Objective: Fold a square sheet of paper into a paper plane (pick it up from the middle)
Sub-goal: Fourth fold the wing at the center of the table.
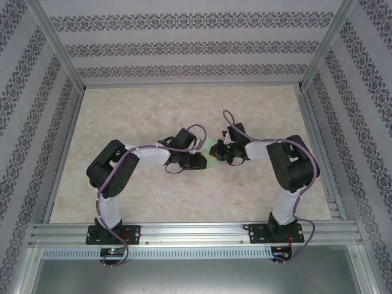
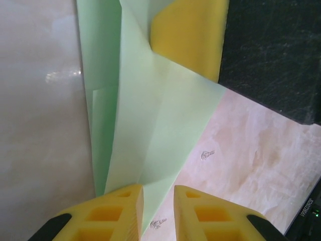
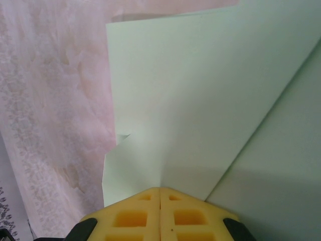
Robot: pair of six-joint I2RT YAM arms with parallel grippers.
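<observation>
So the thin pale mint-green sheet of paper [image 1: 207, 165], creased into a wedge, is lying in the middle of the beige marbled table [image 1: 153, 110], right between the two arms. The right gripper [image 3: 160, 193] is clenching a raised fold of it, with paper fanning out toward 12 and 2 o'clock. The left gripper [image 2: 158, 211] is sitting narrowly parted, not pinching anything, and the paper's corner is poking in between its fingers from 12 o'clock.

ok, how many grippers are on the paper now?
2. The left gripper is at one end of the paper, fingers slightly apart over its edge; the right gripper is shut on the opposite end.
</observation>
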